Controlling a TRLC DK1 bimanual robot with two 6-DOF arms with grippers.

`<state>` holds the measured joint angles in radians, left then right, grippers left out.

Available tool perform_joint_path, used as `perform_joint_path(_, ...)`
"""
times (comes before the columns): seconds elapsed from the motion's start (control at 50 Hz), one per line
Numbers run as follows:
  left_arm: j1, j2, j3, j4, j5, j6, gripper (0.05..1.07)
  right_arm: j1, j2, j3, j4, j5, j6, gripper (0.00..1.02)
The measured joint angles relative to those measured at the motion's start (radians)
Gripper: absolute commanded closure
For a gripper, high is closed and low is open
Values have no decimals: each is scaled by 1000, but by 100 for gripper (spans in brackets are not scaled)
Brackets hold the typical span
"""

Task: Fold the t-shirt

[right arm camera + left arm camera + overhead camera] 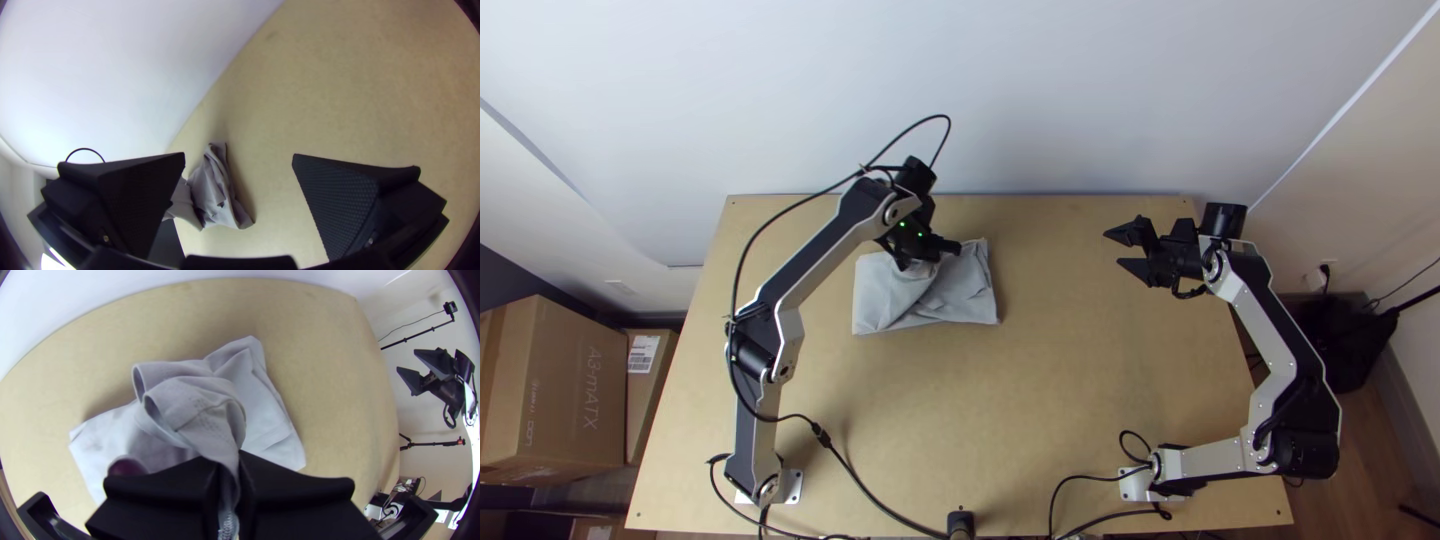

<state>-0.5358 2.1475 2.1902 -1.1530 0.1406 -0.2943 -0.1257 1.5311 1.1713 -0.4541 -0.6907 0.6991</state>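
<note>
The light grey t-shirt (952,300) lies folded into a rough rectangle at the table's back, left of the middle. Over its back part is my left gripper (942,246). In the left wrist view the same gripper (229,470) is shut on a gathered, raised part of the t-shirt (195,405), the rest lying beneath. My right gripper (1120,250) stands open at the back right, well apart from the cloth. In the right wrist view, a wide gap separates the fingers of the right gripper (239,160), and the t-shirt (215,192) lies partly behind one finger.
Bare wood of the table (1070,400) spreads in front of the t-shirt and between the arms. A pale wall (1040,100) rises behind the back edge. Cardboard boxes (555,390) stand beyond the left side. Black cables (870,500) run along the near edge.
</note>
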Motion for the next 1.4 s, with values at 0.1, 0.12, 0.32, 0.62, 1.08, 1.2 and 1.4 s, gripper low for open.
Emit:
perform_joint_path(0.1,-26,21,13,53,0,-39,9,0,-8,-15,2,0,-3,4)
perform_joint_path(0.12,-31,21,15,61,0,-40,9,0,-10,-19,2,0,-4,4)
perform_joint_path(0.32,-66,4,43,118,1,-66,9,46,-13,-68,14,0,-19,4)
perform_joint_path(0.62,-21,-111,43,118,1,-71,9,286,7,-56,27,50,-21,4)
perform_joint_path(1.08,251,-360,43,14,12,-38,9,544,281,156,-18,151,-149,4)
perform_joint_path(1.2,319,-427,43,12,16,-30,9,562,346,203,4,163,-185,4)
perform_joint_path(1.4,441,-536,43,10,16,-27,9,570,474,323,17,171,-226,4)
